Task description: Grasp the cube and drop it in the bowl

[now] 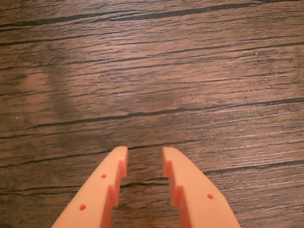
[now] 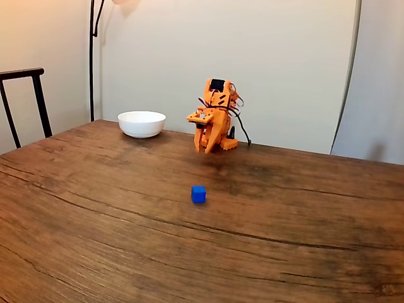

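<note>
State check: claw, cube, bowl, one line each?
claw: open, nothing between the fingers, above bare wood table
cube: resting on the table, not grasped, apart from the arm
bowl: upright at the far side of the table in the fixed view; contents cannot be seen from that angle

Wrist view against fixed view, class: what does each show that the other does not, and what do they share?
The wrist view alone gives the close look: the gripper seen from behind, its orange fingers parted with bare wood between them.

The fixed view alone gives the layout: the blue cube on the table in front of the arm, the white bowl farther back and to the left, a chair at the left edge and the wall behind.

Both share the wooden table and the orange gripper, which holds nothing.
</note>
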`<state>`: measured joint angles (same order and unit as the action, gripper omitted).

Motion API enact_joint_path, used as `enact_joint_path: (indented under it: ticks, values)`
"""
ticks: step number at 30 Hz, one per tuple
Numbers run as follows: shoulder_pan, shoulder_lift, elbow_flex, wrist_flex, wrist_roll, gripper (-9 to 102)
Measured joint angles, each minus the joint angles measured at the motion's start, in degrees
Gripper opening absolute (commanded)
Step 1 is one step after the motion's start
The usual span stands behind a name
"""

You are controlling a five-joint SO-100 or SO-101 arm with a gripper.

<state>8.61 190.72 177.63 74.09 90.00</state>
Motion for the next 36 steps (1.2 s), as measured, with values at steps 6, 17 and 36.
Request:
enact_joint_path:
  ticks: [6, 17, 36]
  values:
    - [0.0, 0.0, 0.0, 0.0, 0.0, 9]
    - [0.0, 0.0, 0.0, 0.0, 0.0, 9]
    - [-5.1, 0.0, 0.0, 0.0, 0.0, 8]
